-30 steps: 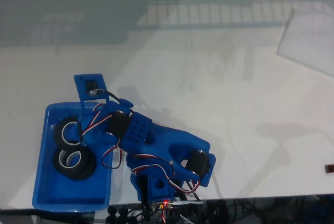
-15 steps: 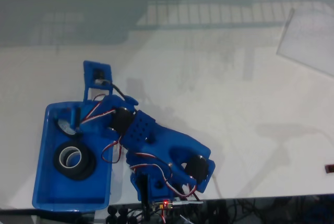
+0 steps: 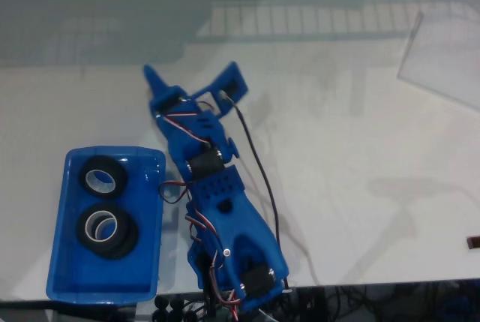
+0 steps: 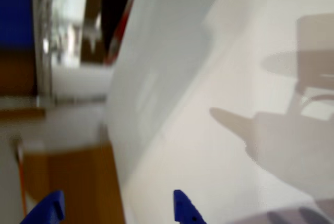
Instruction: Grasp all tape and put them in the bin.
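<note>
Fixed view: blue arm (image 3: 221, 209) reaches up the white table (image 3: 337, 157) from its base at the bottom edge. Gripper (image 3: 161, 82) sits at the far end of the arm, above and a little right of the bin (image 3: 67, 277). One pointed fingertip (image 3: 150, 74) shows at upper left of the gripper. Nothing between the fingers. A black cable (image 3: 259, 168) trails along the arm's right side.

Bin lies down and to the left of the fingers, apart from them, beside the arm's lower half. Two rolls of tape lie flat inside it: one (image 3: 103, 176) in the upper part, nearest the fingers, the other (image 3: 107, 230) just below it and thicker-looking, possibly stacked rolls, cannot tell. Both show whitish inner cores.

Wrist view: picture lies on its side and is blurred. Two blue fingertips poke in at the bottom edge, one (image 4: 47, 211) at left, the other (image 4: 183, 211) right of centre, set wide apart, gap empty. Gripper (image 4: 115, 211) midpoint falls over bare table (image 4: 219, 104). Soft grey shadows cross the table to the right of the fingers. Brown and dark blurred background behind the left fingertip.
</note>
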Motion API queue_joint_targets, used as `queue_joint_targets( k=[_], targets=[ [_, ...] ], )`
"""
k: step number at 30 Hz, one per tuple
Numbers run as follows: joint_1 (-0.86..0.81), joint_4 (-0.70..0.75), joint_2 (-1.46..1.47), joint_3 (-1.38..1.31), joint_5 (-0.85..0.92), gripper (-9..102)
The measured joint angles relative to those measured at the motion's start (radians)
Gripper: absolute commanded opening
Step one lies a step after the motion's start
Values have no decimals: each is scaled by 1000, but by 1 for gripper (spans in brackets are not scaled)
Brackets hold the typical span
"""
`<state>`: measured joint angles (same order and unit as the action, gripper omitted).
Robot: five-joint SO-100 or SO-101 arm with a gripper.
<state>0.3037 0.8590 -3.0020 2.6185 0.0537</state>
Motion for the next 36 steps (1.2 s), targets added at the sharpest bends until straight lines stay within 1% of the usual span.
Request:
queue_joint_targets(
  k=[5,10,15,27,31,33,34,36],
  targets=[
    [-192,-9,-123,141,-66,26],
    [-302,-9,-225,249,-78,25],
    [-365,-8,-290,341,-66,22],
    [-394,-3,-307,408,-55,14],
    [-396,-3,-307,422,-29,9],
    [-396,-3,-307,423,-18,2],
    [-396,-3,-307,428,-17,0],
    [-396,-3,-307,434,-15,0]
  ],
)
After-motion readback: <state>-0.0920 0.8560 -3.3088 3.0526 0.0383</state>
